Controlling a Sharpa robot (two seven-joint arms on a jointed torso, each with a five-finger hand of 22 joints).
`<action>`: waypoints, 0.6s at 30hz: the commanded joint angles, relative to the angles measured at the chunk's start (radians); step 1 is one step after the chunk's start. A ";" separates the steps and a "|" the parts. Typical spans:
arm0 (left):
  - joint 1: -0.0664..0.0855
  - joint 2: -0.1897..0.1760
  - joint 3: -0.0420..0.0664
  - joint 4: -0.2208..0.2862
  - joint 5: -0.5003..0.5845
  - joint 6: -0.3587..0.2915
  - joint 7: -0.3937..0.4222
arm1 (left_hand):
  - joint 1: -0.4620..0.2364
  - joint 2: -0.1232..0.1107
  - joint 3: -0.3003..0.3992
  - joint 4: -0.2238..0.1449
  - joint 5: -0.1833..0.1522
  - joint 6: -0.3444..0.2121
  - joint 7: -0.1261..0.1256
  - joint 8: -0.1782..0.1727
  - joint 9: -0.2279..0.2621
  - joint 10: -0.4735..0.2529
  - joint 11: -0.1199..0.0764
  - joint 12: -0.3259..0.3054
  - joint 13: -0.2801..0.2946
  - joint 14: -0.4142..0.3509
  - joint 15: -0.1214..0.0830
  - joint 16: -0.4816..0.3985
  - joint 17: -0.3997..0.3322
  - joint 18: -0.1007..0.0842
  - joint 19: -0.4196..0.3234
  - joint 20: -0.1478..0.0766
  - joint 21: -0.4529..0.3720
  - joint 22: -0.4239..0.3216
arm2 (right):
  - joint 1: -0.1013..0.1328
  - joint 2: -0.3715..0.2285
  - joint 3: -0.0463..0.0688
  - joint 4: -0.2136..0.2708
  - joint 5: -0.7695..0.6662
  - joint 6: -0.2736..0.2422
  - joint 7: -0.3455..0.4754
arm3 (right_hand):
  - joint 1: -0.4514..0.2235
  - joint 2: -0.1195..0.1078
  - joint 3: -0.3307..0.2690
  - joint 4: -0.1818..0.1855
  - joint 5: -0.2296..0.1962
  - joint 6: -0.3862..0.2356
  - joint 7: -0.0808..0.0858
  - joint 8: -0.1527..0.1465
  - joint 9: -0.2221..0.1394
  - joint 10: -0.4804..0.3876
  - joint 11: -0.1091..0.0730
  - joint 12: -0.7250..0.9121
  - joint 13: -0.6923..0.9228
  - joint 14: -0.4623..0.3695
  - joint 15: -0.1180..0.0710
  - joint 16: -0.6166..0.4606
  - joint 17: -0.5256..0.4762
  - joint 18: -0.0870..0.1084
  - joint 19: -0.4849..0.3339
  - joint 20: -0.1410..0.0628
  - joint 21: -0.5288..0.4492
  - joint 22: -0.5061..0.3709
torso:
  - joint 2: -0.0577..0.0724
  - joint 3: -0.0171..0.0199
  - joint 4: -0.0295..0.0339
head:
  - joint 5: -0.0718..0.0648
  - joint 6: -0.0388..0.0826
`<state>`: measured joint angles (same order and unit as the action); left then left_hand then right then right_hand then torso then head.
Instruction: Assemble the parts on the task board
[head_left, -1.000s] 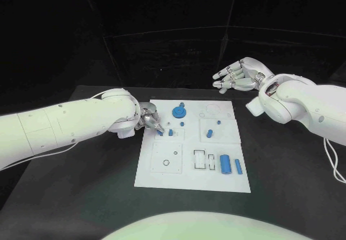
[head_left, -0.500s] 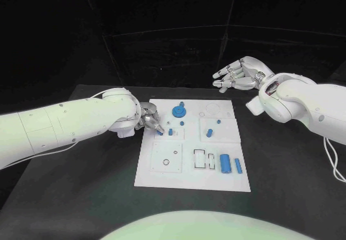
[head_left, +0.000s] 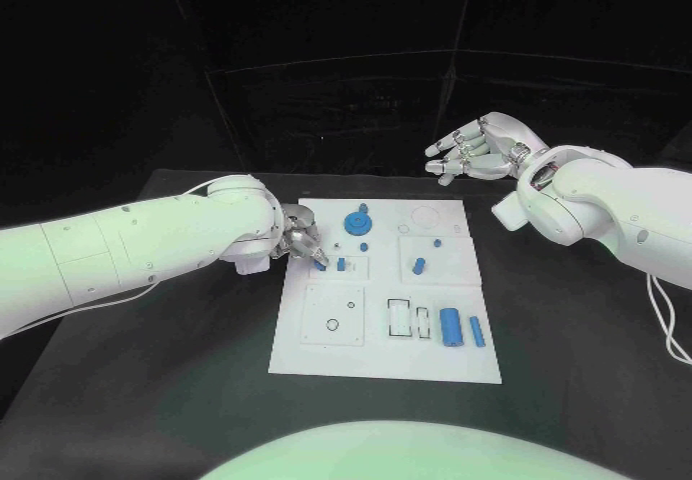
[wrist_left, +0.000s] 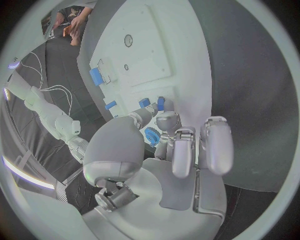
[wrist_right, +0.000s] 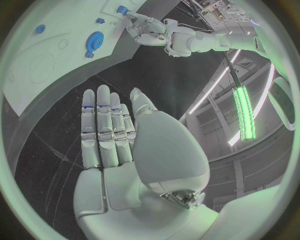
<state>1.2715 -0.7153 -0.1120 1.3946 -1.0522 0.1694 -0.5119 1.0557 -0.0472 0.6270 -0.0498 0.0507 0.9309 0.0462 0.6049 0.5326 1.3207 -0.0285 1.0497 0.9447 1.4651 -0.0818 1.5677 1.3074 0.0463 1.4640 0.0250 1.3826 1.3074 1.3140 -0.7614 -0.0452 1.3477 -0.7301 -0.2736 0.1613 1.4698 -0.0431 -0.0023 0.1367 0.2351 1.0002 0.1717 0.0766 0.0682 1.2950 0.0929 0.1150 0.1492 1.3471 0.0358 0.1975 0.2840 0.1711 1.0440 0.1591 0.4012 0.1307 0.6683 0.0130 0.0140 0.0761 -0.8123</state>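
The black table (head_left: 173, 350) carries the white task board (head_left: 433, 360) in its middle, and the room behind is dark. On the board lie several blue parts: a round gear-like piece (head_left: 358, 220) near the far edge, a small peg (head_left: 420, 266) in the middle, and two long pieces (head_left: 463, 329) side by side near the right edge.

The left hand (head_left: 300, 240) is low at the board's left edge, its fingers drawn together on a small blue part (head_left: 319, 264), just beside another small blue peg (head_left: 342, 265). The right hand (head_left: 476, 150) hangs in the air beyond the board's far right corner, released, with fingers (wrist_right: 103, 125) straight and slightly apart, holding nothing.
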 joint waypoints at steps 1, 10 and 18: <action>-0.001 0.005 -0.001 -0.005 -0.004 0.024 -0.002 | -0.029 -0.002 -0.005 0.006 0.002 0.008 -0.006 0.006 -0.003 0.004 -0.002 0.007 -0.001 0.106 -0.005 0.003 0.263 0.010 0.015 -0.002 0.002 0.020 | 0.002 0.001 0.001 0.002 -0.001 0.004 0.008 | 0.001 0.004 0.004 0.001 0.003 -0.004 0.003 -0.005 0.000 -0.009 0.001 -0.005 -0.002 -0.008 0.000 -0.006 -0.001 0.011 -0.001 0.008 -0.005 -0.002 | 0.000 0.0001 -0.0001 | 0.000 -0.001; 0.000 0.013 -0.001 -0.018 -0.004 0.025 -0.001 | -0.104 -0.026 -0.069 0.055 0.002 0.031 -0.011 0.012 -0.010 0.009 -0.006 0.014 0.003 0.106 -0.008 0.003 0.263 0.008 0.018 -0.004 0.006 0.027 | 0.002 0.001 0.001 0.002 -0.001 0.003 0.008 | 0.000 0.004 0.004 0.001 0.003 -0.004 0.003 -0.005 0.000 -0.009 0.001 -0.005 -0.002 -0.008 0.000 -0.007 -0.001 0.011 -0.001 0.008 -0.005 -0.002 | 0.001 -0.0001 -0.0006 | -0.002 -0.003; 0.000 0.017 -0.001 -0.024 -0.004 0.024 -0.001 | -0.116 -0.031 -0.089 0.065 0.002 0.039 -0.014 0.018 -0.011 0.011 -0.009 0.016 0.005 0.106 -0.011 0.003 0.263 0.008 0.019 -0.006 0.007 0.030 | 0.002 0.002 0.001 0.001 -0.001 0.003 0.008 | 0.000 0.004 0.004 0.001 0.003 -0.004 0.003 -0.005 0.000 -0.009 0.001 -0.005 -0.002 -0.008 0.000 -0.007 -0.001 0.011 -0.001 0.008 -0.005 -0.002 | 0.000 -0.0001 0.0003 | -0.004 -0.004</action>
<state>1.2704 -0.6994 -0.1132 1.3708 -1.0528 0.1831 -0.5127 0.9512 -0.0778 0.5431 0.0170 0.0589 0.9637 0.0319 0.6170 0.5230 1.3295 -0.0377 1.0622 0.9482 1.4689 -0.0856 1.5677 1.3074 0.0463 1.4640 0.0249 1.3867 1.3074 1.3140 -0.7608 -0.0452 1.3477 -0.7301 -0.2736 0.1613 1.4698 -0.0431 -0.0023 0.1367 0.2351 1.0002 0.1718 0.0766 0.0682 1.2951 0.0929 0.1150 0.1483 1.3471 0.0358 0.1975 0.2840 0.1710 1.0440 0.1591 0.4013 0.1295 0.6685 0.0130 0.0139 0.0723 -0.8163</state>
